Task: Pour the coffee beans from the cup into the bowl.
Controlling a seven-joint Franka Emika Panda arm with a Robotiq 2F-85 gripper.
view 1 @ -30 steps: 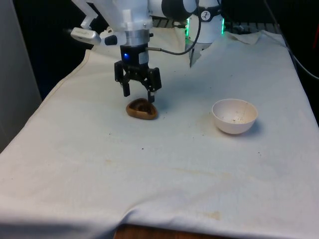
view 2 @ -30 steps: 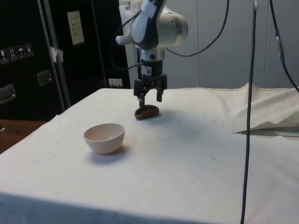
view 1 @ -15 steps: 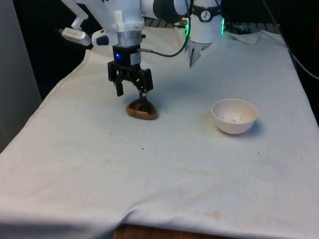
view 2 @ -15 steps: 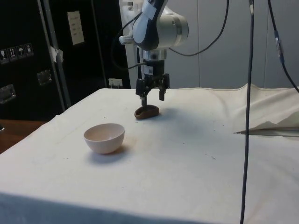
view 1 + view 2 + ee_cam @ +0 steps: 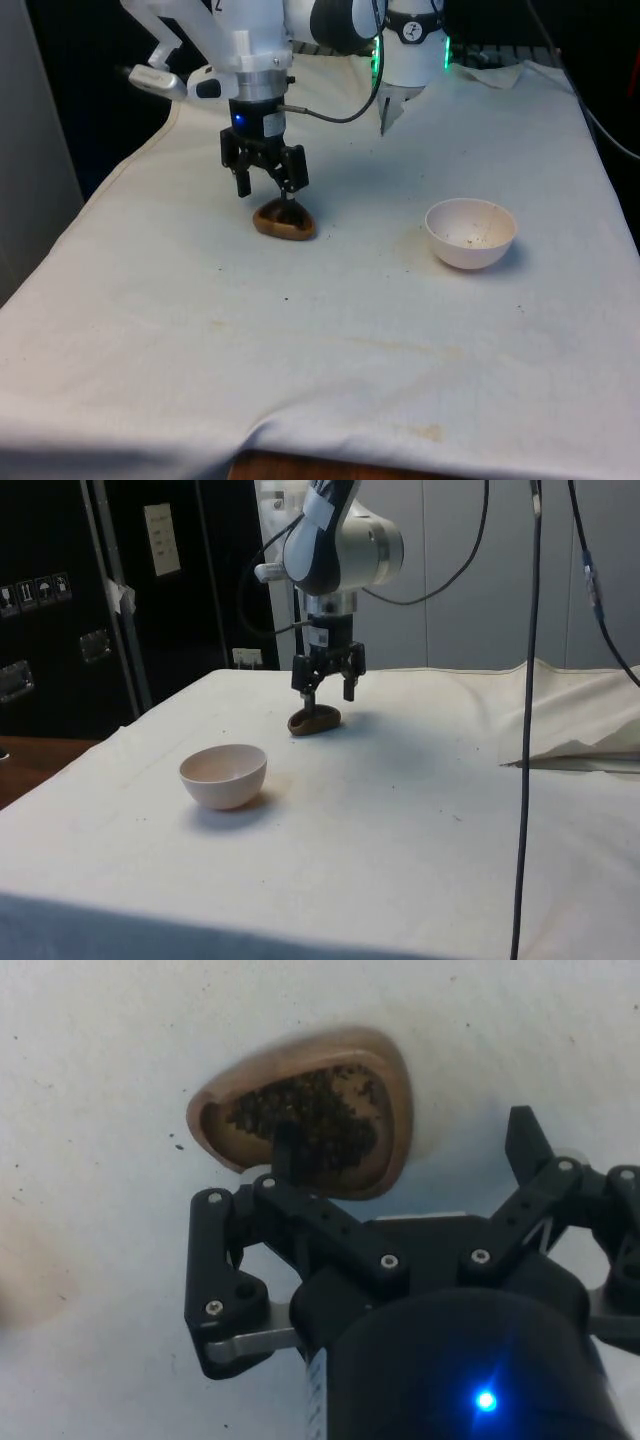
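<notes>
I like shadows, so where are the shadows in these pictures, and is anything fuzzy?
Front view: soft shadow beside the bowl on that view's right. Side view: shadow under the bowl on the cloth. Wrist view: the cup rim looks slightly smeared; the gripper is dark.

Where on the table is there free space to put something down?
The white cloth is bare between the brown wooden cup and the white bowl, and across the near half. It is crowded only at the cup, under the gripper.

A white cloth (image 5: 330,350) covers the desk (image 5: 262,468). On it sit a brown cup (image 5: 284,221) of coffee beans (image 5: 305,1120) and, well apart, a white bowl (image 5: 470,232). Faint stains mark the cloth.
</notes>
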